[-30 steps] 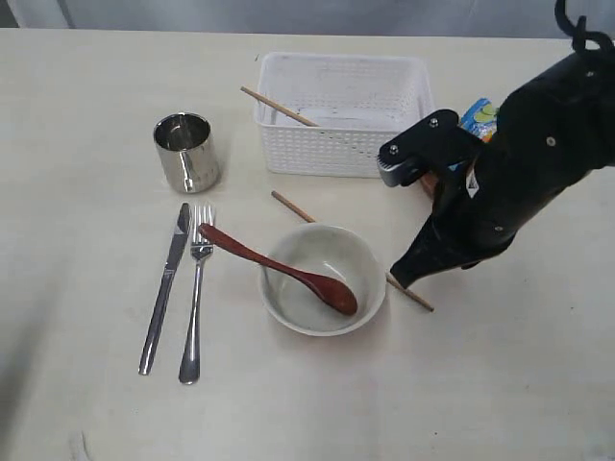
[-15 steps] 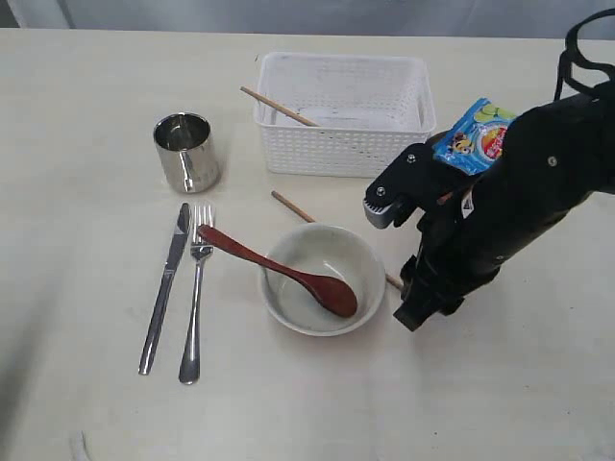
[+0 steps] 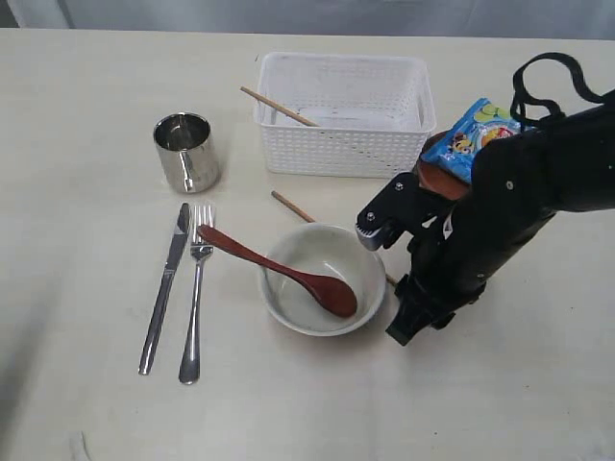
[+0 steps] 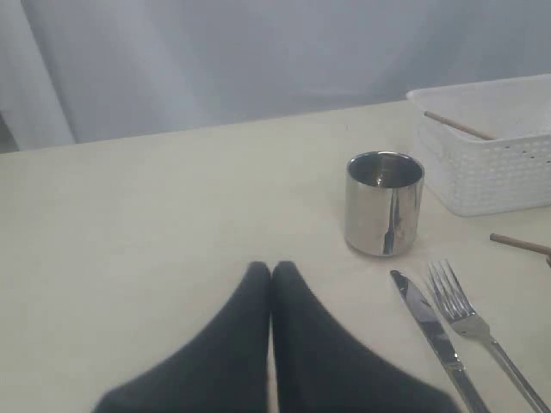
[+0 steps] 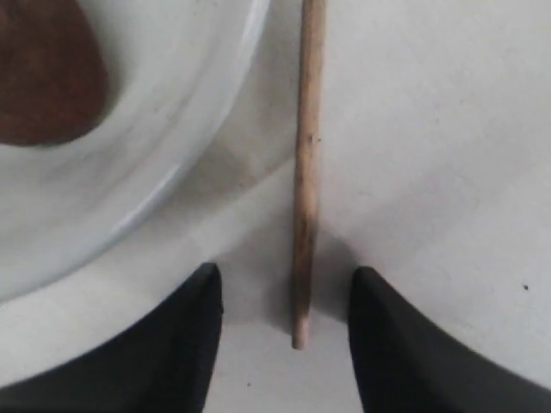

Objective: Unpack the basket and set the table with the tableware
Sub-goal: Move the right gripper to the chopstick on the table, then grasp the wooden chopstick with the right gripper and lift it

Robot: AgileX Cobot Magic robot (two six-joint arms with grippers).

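Your right gripper (image 5: 286, 277) has its jaws wide and sits low over the pale cream table (image 3: 96, 86). It straddles the end of a thin wooden chopstick (image 5: 306, 172), one finger either side. There is a gap on both sides and nothing is gripped.

That chopstick lies flat on the table, just beside the off-white round bowl (image 3: 370, 269). Its far end points towards the white perforated plastic basket (image 3: 336, 152).

The reddish-brown spoon (image 3: 279, 264) has its head in the bowl and its handle out over the rim.

A second chopstick (image 3: 279, 107) leans in the basket, with its tip sticking out over the wall.

The steel cup (image 3: 186, 152) stands upright, well apart from the basket. The steel knife (image 3: 165, 286) and steel fork (image 3: 196, 293) lie side by side below it, and the fork's tines almost touch the spoon handle.

The blue chips bag (image 3: 471, 134) rests on the brown round plate (image 3: 434, 179) beside the basket. The arm mostly hides the plate.

Your left gripper (image 4: 271, 274) has its fingertips pressed together with nothing between them. It hovers over bare table well away from the cup.
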